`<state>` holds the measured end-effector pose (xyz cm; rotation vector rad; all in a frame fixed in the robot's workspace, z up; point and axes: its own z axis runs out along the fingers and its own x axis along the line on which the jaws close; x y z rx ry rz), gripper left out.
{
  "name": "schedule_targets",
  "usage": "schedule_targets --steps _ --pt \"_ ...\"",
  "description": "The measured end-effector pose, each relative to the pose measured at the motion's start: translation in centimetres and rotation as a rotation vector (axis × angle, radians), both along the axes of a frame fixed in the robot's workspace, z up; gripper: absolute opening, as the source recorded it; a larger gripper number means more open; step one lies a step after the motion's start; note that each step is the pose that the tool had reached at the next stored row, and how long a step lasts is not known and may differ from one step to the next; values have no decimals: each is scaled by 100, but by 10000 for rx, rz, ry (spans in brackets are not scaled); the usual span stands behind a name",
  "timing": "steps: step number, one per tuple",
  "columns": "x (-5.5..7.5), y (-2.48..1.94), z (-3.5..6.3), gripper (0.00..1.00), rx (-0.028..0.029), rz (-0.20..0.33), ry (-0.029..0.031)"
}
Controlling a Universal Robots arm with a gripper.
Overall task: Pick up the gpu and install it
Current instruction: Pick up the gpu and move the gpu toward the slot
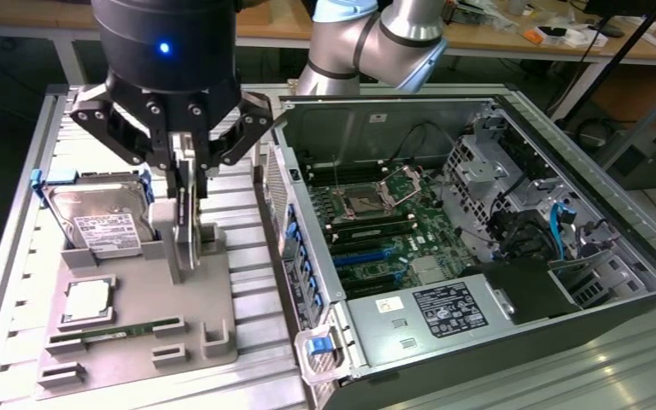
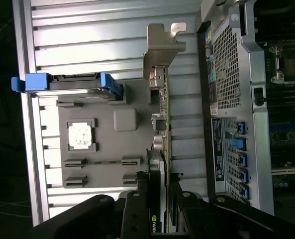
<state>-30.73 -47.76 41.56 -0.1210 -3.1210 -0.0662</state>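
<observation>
You have the computer case on the exterior view's right, lying open-side up with a thin sheet-metal rim. Its perforated back wall runs just beside the gray tray, so only a narrow strip of the ribbed metal table separates them. Above the tray the space is open.

The black gripper comes straight down with its fingers clamped on the two flat faces of the gpu. The card stands on edge, its lower end at the tray's upright holder.

The wrist view gives you the card edge-on: green board, black cooler face, bent silver bracket at the far end.

Near the card the hard drive leans in blue rails. A square processor chip and a slim memory stick sit in front of it.
</observation>
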Motion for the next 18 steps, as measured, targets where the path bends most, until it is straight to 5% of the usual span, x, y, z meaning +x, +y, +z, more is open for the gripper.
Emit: schedule_targets --steps 4,18 --pt "0 0 109 27 -1 0 0" --pt "0 0 116 27 -1 0 0"
